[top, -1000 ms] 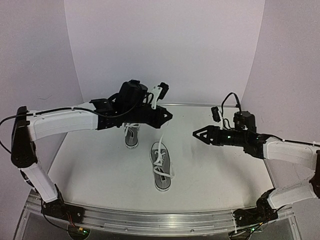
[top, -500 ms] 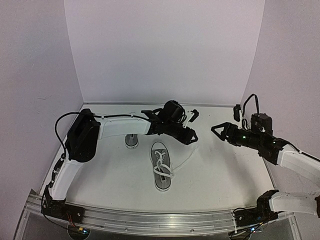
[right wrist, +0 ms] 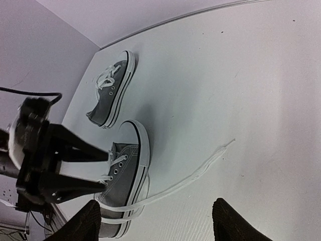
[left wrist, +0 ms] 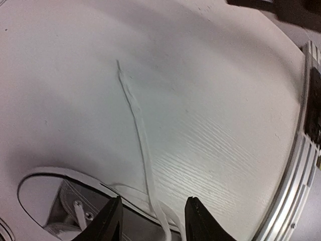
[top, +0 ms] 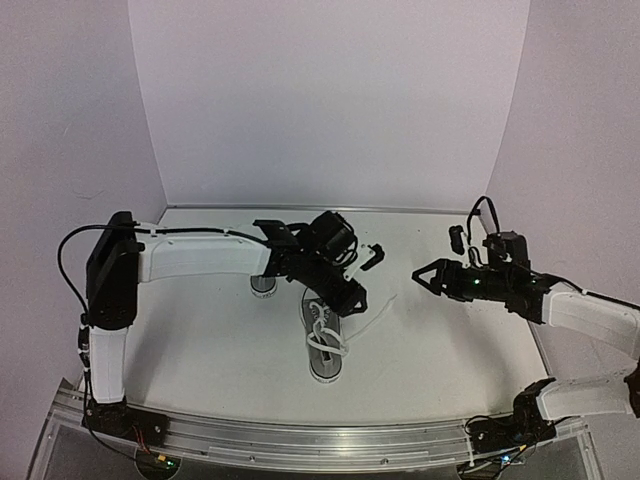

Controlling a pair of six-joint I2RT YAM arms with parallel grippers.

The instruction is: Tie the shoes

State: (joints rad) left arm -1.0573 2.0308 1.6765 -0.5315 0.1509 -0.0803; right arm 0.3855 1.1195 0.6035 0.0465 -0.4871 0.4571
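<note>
Two small grey shoes with white laces and soles lie on the white table. The near shoe lies mid-table, and one loose lace trails off it to the right. The left arm partly hides the far shoe. My left gripper hovers low over the near shoe's top end, open. In the left wrist view the lace runs between the left gripper's spread fingers, unpinched, beside the shoe. My right gripper hangs open to the right, empty. The right wrist view shows both shoes beyond the right gripper.
A metal rail runs along the table's near edge and shows in the left wrist view too. Pale walls close in the back and both sides. Bare tabletop lies between the near shoe and my right gripper.
My left gripper was raised and shut; it has swung right, dropped low over the near shoe and opened. The lace now lies stretched out on the table. My right gripper drifted slightly.
</note>
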